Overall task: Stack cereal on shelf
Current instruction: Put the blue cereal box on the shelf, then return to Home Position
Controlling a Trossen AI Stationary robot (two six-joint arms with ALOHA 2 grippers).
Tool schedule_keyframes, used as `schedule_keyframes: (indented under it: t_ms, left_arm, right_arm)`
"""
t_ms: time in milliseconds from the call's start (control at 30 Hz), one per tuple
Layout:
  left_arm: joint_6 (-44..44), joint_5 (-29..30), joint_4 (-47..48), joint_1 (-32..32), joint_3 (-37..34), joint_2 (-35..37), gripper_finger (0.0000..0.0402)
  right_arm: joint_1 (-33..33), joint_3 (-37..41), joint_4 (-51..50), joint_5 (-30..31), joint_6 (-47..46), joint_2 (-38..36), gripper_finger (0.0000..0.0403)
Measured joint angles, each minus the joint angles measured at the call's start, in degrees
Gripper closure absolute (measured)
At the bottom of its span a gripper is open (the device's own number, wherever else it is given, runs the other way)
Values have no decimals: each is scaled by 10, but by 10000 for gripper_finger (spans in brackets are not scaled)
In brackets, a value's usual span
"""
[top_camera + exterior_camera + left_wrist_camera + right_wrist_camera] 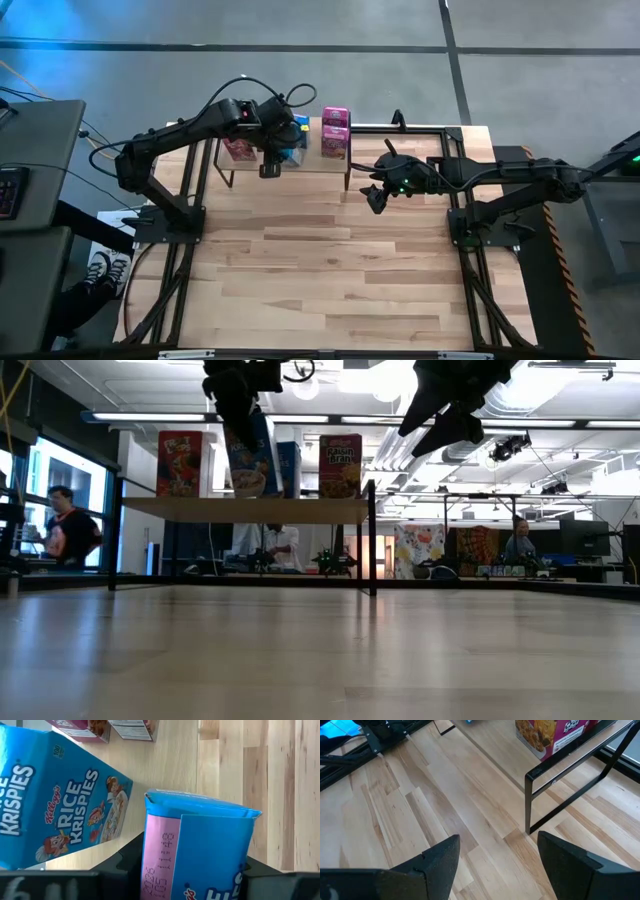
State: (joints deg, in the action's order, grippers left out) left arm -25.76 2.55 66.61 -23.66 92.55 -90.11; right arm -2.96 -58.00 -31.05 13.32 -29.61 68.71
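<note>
Light wood shelf [300, 160] on thin black legs, at the far edge of the surface. Pink cereal boxes [335, 133] upright on it; blue Rice Krispies box [55, 805] upright; another blue box [200, 850] tilted above the shelf

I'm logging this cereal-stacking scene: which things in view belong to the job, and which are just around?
Job:
- shelf
- blue cereal box, gripped by the left gripper above the shelf
- Rice Krispies box
- red box
- Raisin Bran box
- right gripper, open, beside the shelf

Around:
- table
- people behind
</note>
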Motion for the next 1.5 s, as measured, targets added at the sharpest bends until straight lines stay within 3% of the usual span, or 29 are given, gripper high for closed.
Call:
schedule_keyframes:
  t_ms: [367, 800, 1033, 1500]
  left_arm:
    - [-1, -5, -5, -3, 2, -19, 251]
    - [-29, -4, -7, -3, 1, -19, 192]
    - [-30, -3, -13, -3, 33, -19, 170]
    - [-34, 6, -8, -3, 95, -4, 169]
  right_arm:
    - [0, 0, 0, 0, -1, 0, 141]
    - [0, 0, 0, 0, -1, 0, 141]
    - [0, 0, 0, 0, -1, 0, 141]
    - [0, 0, 2, 0, -6, 0, 141]
